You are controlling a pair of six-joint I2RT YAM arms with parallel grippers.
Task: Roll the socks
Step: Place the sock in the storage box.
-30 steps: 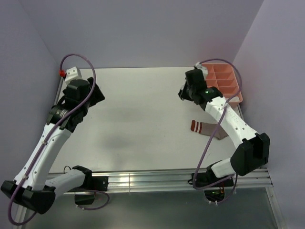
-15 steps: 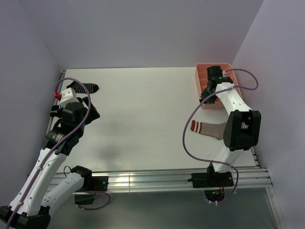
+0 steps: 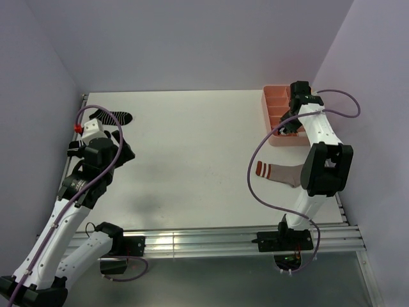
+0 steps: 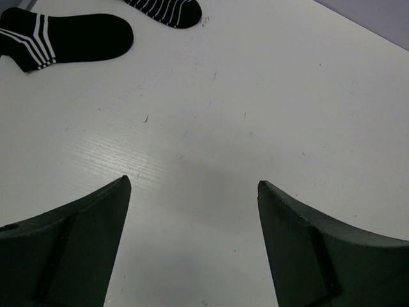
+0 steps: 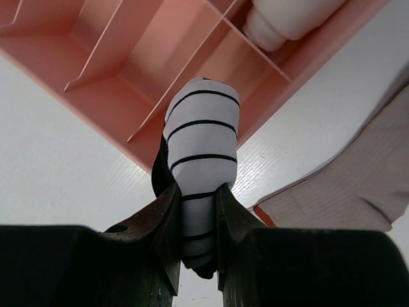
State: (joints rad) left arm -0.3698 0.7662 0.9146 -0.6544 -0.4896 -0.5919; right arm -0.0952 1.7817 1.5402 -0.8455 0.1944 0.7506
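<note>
My right gripper (image 5: 197, 188) is shut on a rolled white thin-striped sock (image 5: 201, 144) with black parts and holds it over the near edge of the pink divided tray (image 5: 96, 109). In the top view this gripper (image 3: 289, 125) is at the tray's front. A rolled plain white sock (image 5: 287, 19) lies in one compartment. The taupe sock (image 3: 278, 173) with its red-white cuff lies flat on the table; it also shows in the right wrist view (image 5: 358, 179). My left gripper (image 4: 192, 182) is open and empty above bare table. Two black white-striped socks (image 4: 70, 38) (image 4: 169, 9) lie beyond it.
The pink tray (image 3: 276, 102) stands at the back right against the wall. A white block with a red tip (image 3: 89, 128) is mounted on my left gripper, above the table's left edge. One black striped sock (image 3: 115, 117) shows at the back left.
My right gripper has carried the rolled striped sock to the right, to the tray's front. My left arm pulled back toward the near left, uncovering the black sock, then stayed still.
</note>
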